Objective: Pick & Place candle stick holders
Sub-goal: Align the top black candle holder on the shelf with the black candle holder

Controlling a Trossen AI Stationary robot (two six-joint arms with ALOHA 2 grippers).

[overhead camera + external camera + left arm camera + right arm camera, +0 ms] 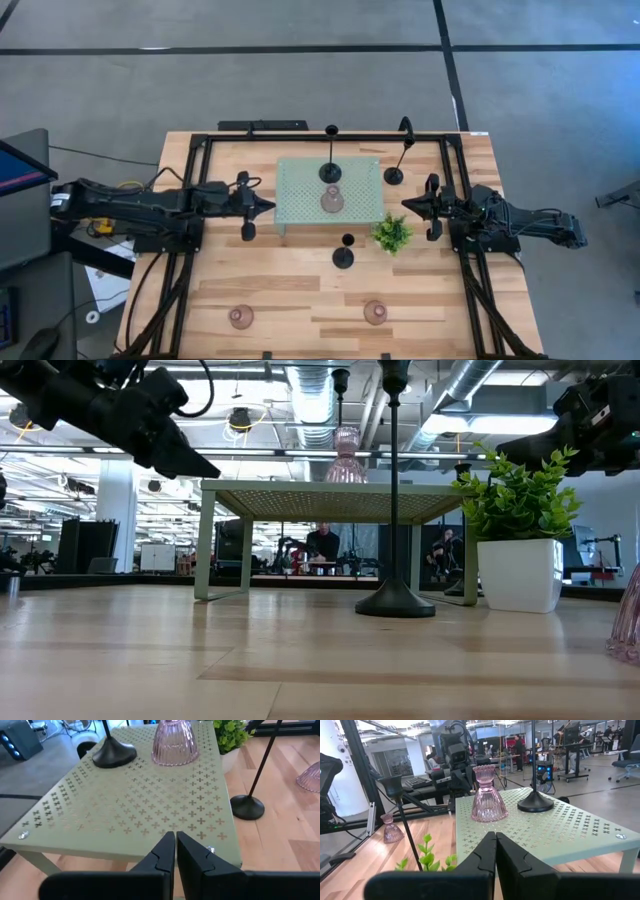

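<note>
A pale green perforated tray (300, 215) stands on legs at the table's middle. On it stand one black candle stick holder, on its disc base (330, 173), and one pinkish holder (332, 200). A second black holder (394, 176) stands by the tray's far right corner. A third (343, 257) stands in front of the tray. Two pinkish holders (240, 317) (375, 313) stand near the front edge. My left gripper (270, 205) is shut and empty at the tray's left edge (125, 845). My right gripper (406, 205) is shut and empty just right of the tray.
A small green plant (392, 234) in a white pot stands by the tray's near right corner, close under my right gripper. A black frame (200, 140) runs round the table's far and side edges. Bare wood lies at the front left and front right.
</note>
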